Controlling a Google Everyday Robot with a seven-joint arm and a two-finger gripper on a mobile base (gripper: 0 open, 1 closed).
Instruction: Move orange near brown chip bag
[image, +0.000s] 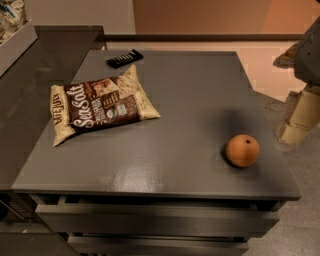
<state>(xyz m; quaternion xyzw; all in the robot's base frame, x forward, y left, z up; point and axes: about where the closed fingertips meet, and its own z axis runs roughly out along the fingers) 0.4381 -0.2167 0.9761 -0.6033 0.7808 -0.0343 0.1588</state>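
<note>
Chip bag (100, 107) lies left on the table (200, 90), orange (242, 150) front right, hand (299, 117) beyond its right edge.

One orange (242, 150), one brown chip bag (100, 106), one small black bar (124, 58), one grey table (200, 90), and one gripper (299, 120) at the right edge, off the tabletop.

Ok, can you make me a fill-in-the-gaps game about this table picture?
1. On the chip bag the big white words read Sea ____.
2. ____ things lie on the table: the chip bag, the orange and the black bar.
3. The gripper is at the picture's ____ edge, beside the table and away from the orange.

Missing words: Salt; Three; right
</note>
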